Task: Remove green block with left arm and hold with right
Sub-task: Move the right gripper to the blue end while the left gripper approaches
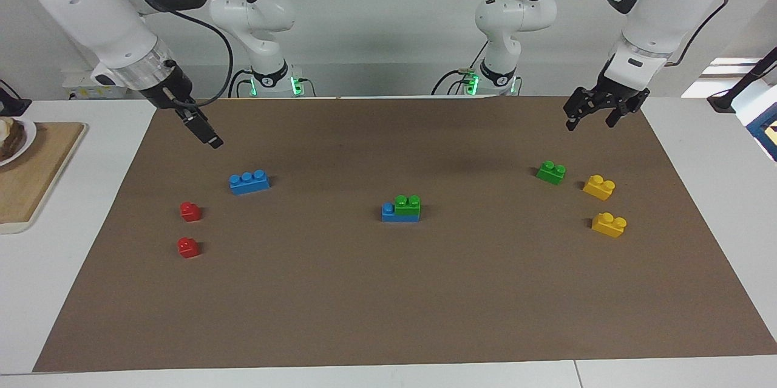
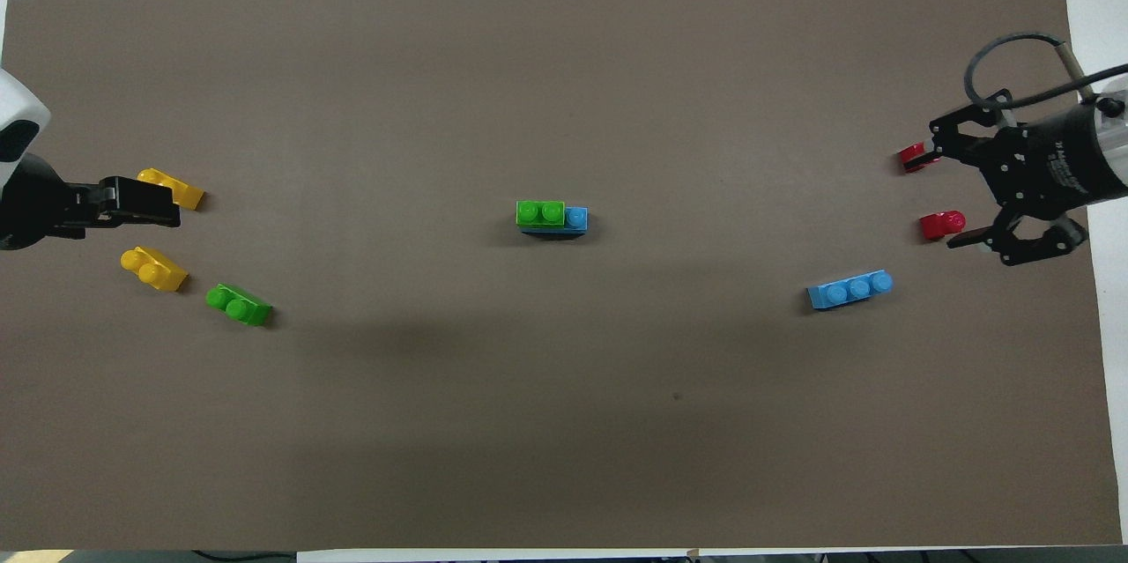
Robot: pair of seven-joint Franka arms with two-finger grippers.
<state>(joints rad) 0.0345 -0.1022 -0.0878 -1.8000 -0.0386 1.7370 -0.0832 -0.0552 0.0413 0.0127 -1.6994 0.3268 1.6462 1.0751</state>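
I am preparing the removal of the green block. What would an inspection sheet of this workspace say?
Surface: brown paper mat on a white table.
Job's things: small green two-stud plastic block stacked on blue plastic brick, mid-mat.
Clutter: loose green brick, loose blue three-stud brick, yellow bricks, red bricks.
Grippers: left gripper and right gripper over the mat's ends, jaws open, empty.
Cables: black cable looped at the right wrist.
Surroundings: wooden board.

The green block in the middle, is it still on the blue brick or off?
On. The green block sits stacked on the blue brick; neither gripper is near it.
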